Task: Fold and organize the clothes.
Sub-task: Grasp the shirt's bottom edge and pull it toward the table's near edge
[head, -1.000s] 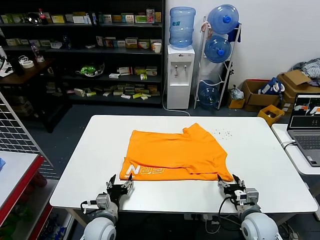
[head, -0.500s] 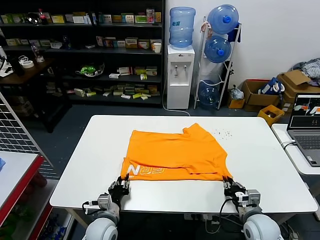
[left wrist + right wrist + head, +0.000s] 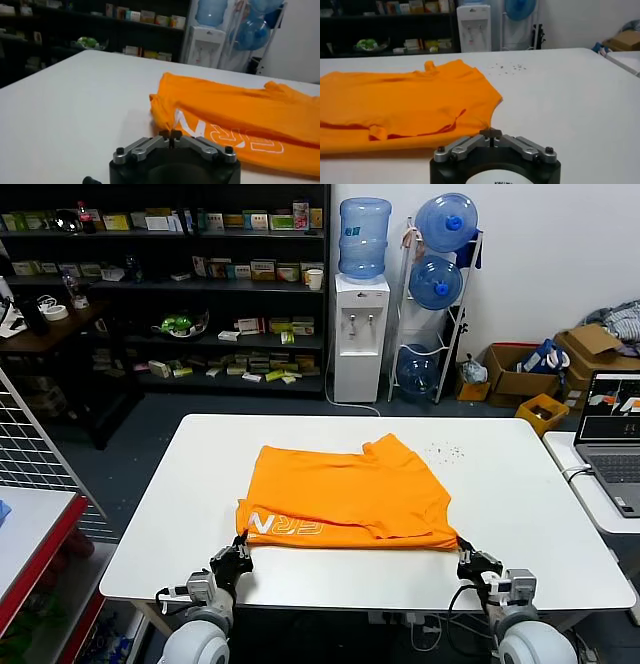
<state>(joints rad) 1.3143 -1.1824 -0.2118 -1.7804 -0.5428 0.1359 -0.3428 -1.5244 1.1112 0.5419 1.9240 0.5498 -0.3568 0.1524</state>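
Fabric this thin should weigh almost nothing and drape wherever it is led, so the orange T-shirt [image 3: 345, 496] is likely to handle as a limp, light sheet with no stiffness of its own. It lies flat in the middle of the white table [image 3: 520, 484], partly doubled over, with white block lettering [image 3: 285, 527] along the near edge on the robot's left side.

Both arms are at the near edge of the table. The left gripper [image 3: 240, 550] sits at the shirt's near left corner, and in the left wrist view its tips [image 3: 170, 134] are pressed together right at the hem; they appear to pinch the cloth, though the bite is very small. The right gripper [image 3: 466, 558] is at the near right corner, its tips [image 3: 491, 133] likewise shut, seemingly on the corner of the fabric just ahead of them.

Corners and hems look like the right places to hold, since two plies bunch there and give the fingers something to bite. A thin pinch on smooth cloth could slip free if pulled hard, and uneven lifting would probably drag the layers askew. Moving both corners together, low and slow, seems the safest way to carry the fold over.
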